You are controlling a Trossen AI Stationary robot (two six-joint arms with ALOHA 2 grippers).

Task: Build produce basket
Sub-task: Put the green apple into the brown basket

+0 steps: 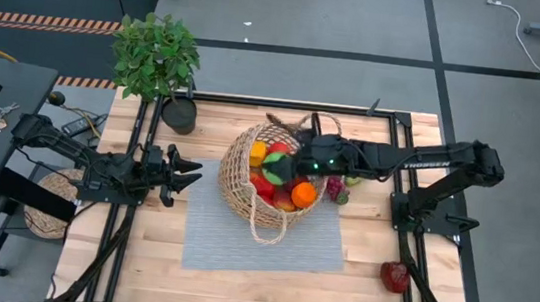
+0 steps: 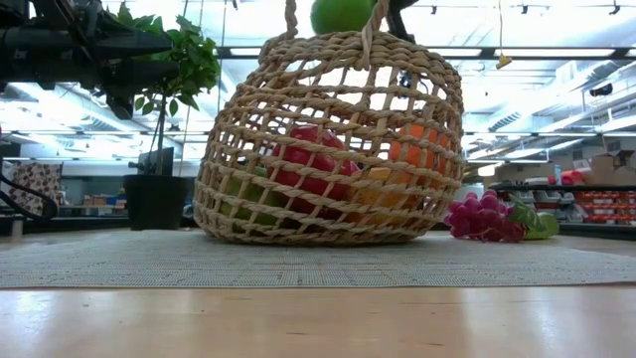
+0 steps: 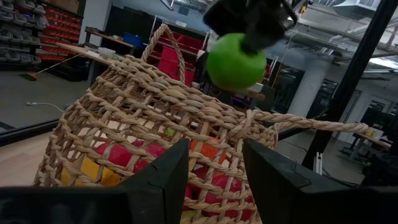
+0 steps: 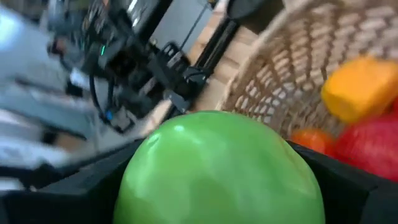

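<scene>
I am gripping a green apple [image 3: 236,61] in my right gripper [image 1: 282,164] over the basket [image 1: 240,164]; my left gripper [image 1: 183,174] is hanging half open. Only the high and low views are showing grapes [image 2: 484,217] lying on the grey mat [image 2: 298,264].

The basket [image 1: 247,174] was coarse woven wicker, rough and matt, its strands twisted like rope. The green apple [image 3: 236,61] looked smooth and glossy, catching light. The table [image 1: 377,283] was pale wood, smooth with a slight sheen. The mat [image 1: 241,238] was grey woven cloth, finely ribbed and matt. The grapes [image 2: 482,219] looked shiny, like plastic.
</scene>
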